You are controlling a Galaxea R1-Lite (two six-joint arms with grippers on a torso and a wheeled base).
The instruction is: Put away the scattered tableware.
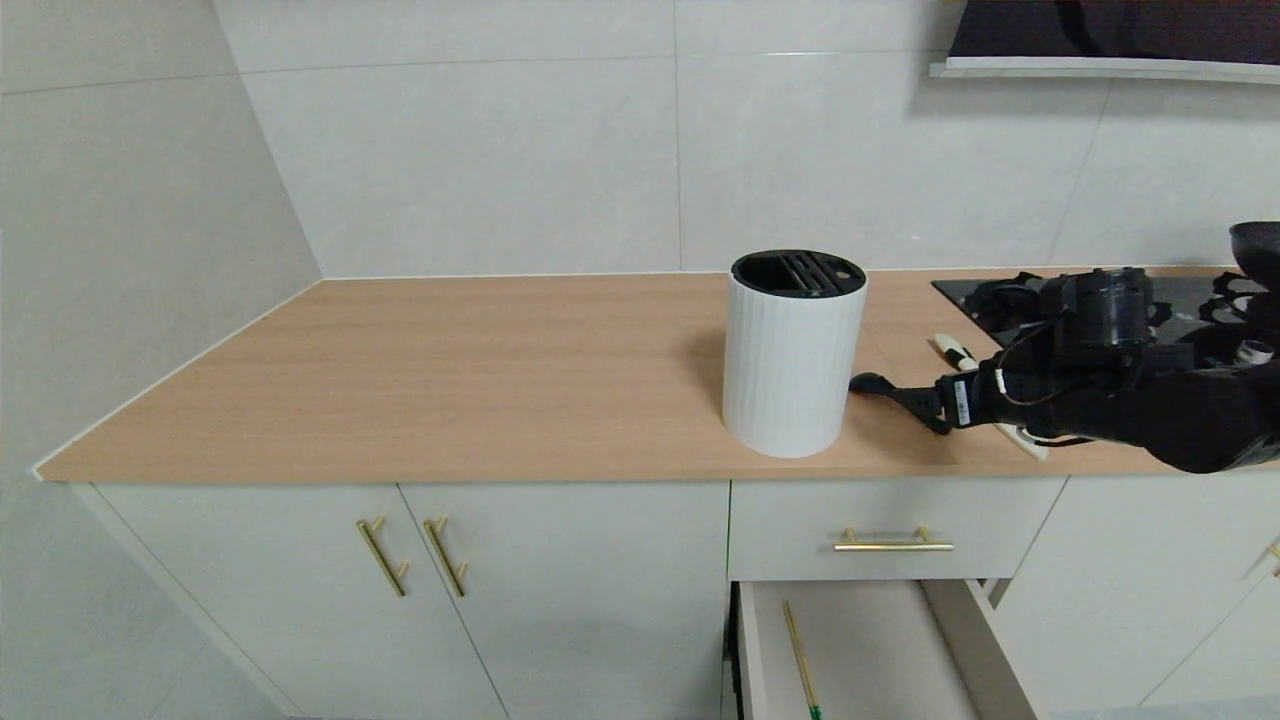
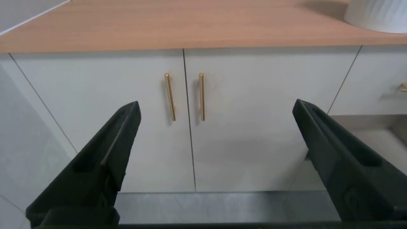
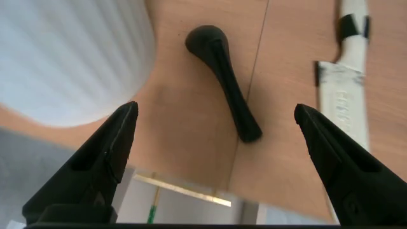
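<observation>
Wooden counter (image 1: 450, 380) holds white holder (image 1: 790, 360), black spoon (image 3: 226, 79), knife (image 3: 346, 89) with unreadable print.

We are in a kitchen: a wood-look countertop (image 1: 450, 370) runs along a white tiled wall (image 1: 480, 150) above pale cabinet doors (image 1: 590, 600) with brass bar handles (image 1: 383, 557). We also see a black gas hob (image 1: 985, 297), an extractor hood (image 1: 1100, 35) above it, and a white cutlery holder (image 1: 790, 370) on the counter.

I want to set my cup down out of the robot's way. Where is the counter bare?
The broad bare stretch of counter runs from the left wall to the white holder. Right of the holder is crowded: a black spoon under the open right gripper, a white utensil, then the stove.
</observation>
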